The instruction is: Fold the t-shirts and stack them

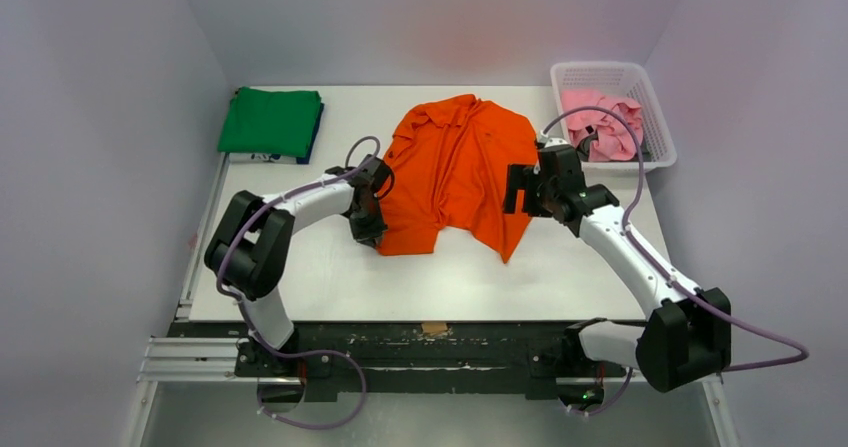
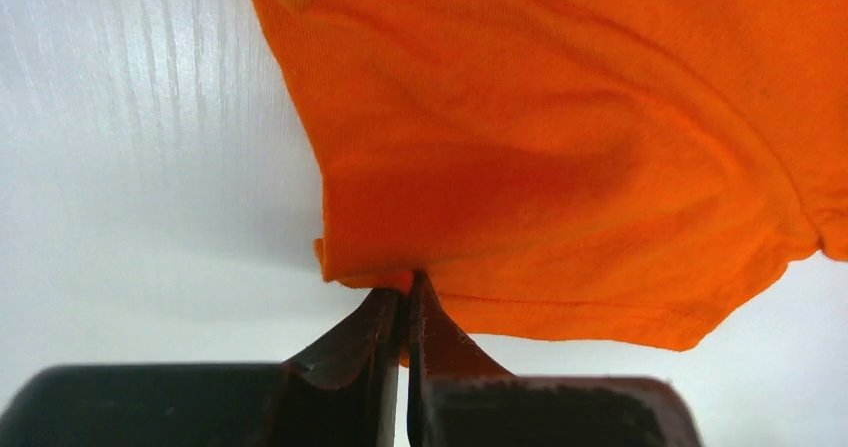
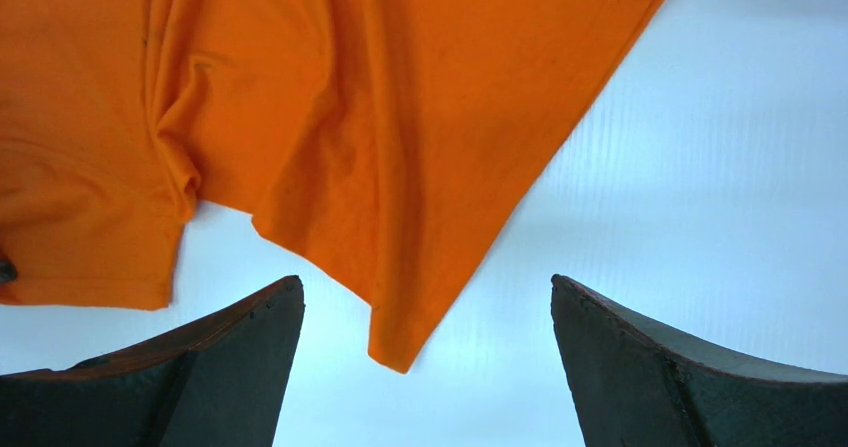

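Pinching the near-left hem of the orange shirt [image 1: 455,167], the left gripper [image 1: 367,233] sits at about 8 o'clock of the garment, low over the white table [image 1: 330,277]. Its wrist view shows the two dark jaws pressed together, with the stitched hem caught between their tips.

A little farther back, the right gripper [image 1: 513,189] is at about 3 o'clock of the shirt, over its right edge. Its jaws are spread wide and grasp nothing. In its wrist view a pointed corner of orange cloth shows between them and touches neither, with bare table beside it.

The orange shirt lies at the middle of the table, spread out but rumpled. Its collar points toward 12 o'clock and its hem toward 6. A long flap trails out toward 5 o'clock.

At the far edge, at about 11 o'clock of the table, the green shirt [image 1: 270,120] lies folded flat on top of the blue shirt [image 1: 316,133]. Only a dark strip of the blue one shows, along the right and near sides. At about 1 o'clock a white basket [image 1: 655,97] stands at the far right corner. The pink shirt [image 1: 600,122] is bunched inside it, well apart from the orange shirt.
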Motion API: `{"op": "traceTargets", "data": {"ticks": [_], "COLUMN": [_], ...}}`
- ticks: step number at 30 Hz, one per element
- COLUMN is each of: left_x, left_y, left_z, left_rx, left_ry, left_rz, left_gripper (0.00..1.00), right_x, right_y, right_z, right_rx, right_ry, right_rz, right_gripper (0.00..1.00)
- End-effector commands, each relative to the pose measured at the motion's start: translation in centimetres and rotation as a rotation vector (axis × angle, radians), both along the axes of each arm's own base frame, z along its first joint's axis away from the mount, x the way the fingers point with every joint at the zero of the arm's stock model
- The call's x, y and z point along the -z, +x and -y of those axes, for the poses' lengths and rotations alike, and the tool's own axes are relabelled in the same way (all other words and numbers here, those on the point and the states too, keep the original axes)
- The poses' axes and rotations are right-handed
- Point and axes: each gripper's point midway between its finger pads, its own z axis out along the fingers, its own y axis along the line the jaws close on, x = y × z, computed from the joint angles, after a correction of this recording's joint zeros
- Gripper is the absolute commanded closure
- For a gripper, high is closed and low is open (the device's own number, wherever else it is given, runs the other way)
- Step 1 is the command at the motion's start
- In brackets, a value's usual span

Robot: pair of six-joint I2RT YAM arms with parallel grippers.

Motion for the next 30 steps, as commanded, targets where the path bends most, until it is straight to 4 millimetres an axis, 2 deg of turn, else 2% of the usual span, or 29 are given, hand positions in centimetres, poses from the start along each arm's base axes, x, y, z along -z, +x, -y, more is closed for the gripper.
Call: {"op": "traceTargets", "data": {"ticks": [1,5,7,10,13,17,19,22,30], "left_x": [1.6,-0.6,-1.3,-2.5,-3.1,-3.3,-3.3,-3.2,-4.4], "left_y": [1.1,-0.1,-1.7,-3.9,-5.6,-6.4,-6.7,-7.1,-8.3], "left_z": [-0.4,-2.7,-4.9,-6.9,-8.0,-8.0,-8.0,-8.2,-10.3], "left_rx": [-0.012,-0.069,-0.114,-0.165,-0.204,-0.226,-0.234,-0.24,-0.292], "left_ry": [0.051,0.114,0.179,0.216,0.206,0.162,0.148,0.141,0.218], "left_rz": [0.023,0.067,0.072,0.084,0.106,0.128,0.131,0.142,0.15], "left_gripper": [1.0,1.0,1.0,1.0,1.0,1.0,1.0,1.0,1.0], "right_x": [0.3,2.9,4.5,5.7,6.6,8.1,9.0,9.8,7.7], "right_y": [-2.8,-6.8,-8.5,-9.9,-10.5,-10.9,-11.1,-11.2,-10.8], "right_z": [1.3,1.9,1.4,0.4,-0.1,-1.5,-1.2,0.5,2.1], "right_rx": [0.043,0.077,0.057,0.023,0.021,0.004,0.033,0.109,0.221], "right_ry": [-0.02,-0.008,0.019,0.039,0.025,0.024,-0.009,-0.089,-0.081], "right_rz": [-0.043,-0.177,-0.241,-0.292,-0.312,-0.339,-0.354,-0.362,-0.305], "right_gripper": [0.1,0.12,0.15,0.17,0.18,0.23,0.28,0.33,0.36]}}
